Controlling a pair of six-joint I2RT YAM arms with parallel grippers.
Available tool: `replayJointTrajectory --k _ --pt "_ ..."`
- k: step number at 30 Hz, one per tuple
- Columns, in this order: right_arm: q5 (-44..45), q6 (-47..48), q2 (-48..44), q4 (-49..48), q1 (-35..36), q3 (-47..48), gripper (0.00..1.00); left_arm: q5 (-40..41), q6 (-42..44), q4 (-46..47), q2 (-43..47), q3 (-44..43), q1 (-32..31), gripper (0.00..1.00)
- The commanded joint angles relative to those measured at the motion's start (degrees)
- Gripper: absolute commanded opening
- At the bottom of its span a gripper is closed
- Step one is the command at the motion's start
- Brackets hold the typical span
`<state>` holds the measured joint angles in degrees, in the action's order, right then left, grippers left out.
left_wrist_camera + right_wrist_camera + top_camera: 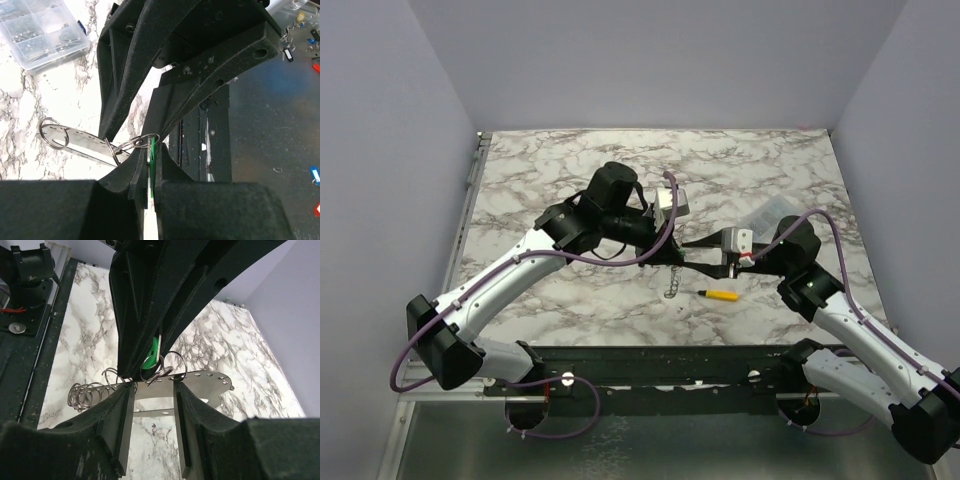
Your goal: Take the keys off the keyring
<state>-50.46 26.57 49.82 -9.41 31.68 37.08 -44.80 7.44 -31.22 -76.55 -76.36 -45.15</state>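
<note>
My left gripper [682, 250] [150, 156] is shut on the small green-headed key [151, 149], which stands edge-on between its pads. The key [152, 351] hangs on a split ring threaded to the keyring [200, 381], a silvery oblong plate with a row of holes and several wire rings. The keyring also shows in the left wrist view [85, 142] and hangs below the grippers in the top view [672, 285]. My right gripper [702, 244] [151, 390] faces the left one, jaws apart, with the plate lying across its fingertips. I see no other keys clearly.
A yellow-handled screwdriver [722, 295] lies on the marble table just right of the keyring. A clear plastic compartment box [775, 215] [42, 27] sits behind the right arm. Grey walls close in the table on three sides.
</note>
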Motion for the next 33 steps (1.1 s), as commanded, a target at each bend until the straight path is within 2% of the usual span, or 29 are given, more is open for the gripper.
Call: replayJointTrajectory --k 1,5,16,22,27,33 --pt "-1.31 1.35 -0.05 1.3 0.13 1.41 0.43 -3.44 3.06 -1.93 -0.53 -2.3 -0.67 0.0" --pt "-1.48 1.09 -0.55 2.24 0.13 1.57 0.42 -3.0 5.82 -4.45 -0.33 -2.71 -0.81 0.0" --pt "-1.24 -9.95 -0.36 -4.08 0.34 0.64 0.36 -0.5 7.91 -6.01 -1.29 -3.82 -2.21 0.0" --pt "-0.48 -11.22 -0.5 -4.79 0.79 0.02 0.34 0.05 7.35 -5.41 -1.49 -3.95 -2.48 0.0" --pt "-2.16 -11.79 -0.51 -4.18 1.59 0.27 0.39 1.02 6.75 -4.26 -1.07 -3.38 -2.5 0.0" --pt "-2.74 -12.44 0.4 -5.11 2.61 0.86 0.36 2.69 6.38 -3.4 -1.13 -3.23 -2.89 0.0"
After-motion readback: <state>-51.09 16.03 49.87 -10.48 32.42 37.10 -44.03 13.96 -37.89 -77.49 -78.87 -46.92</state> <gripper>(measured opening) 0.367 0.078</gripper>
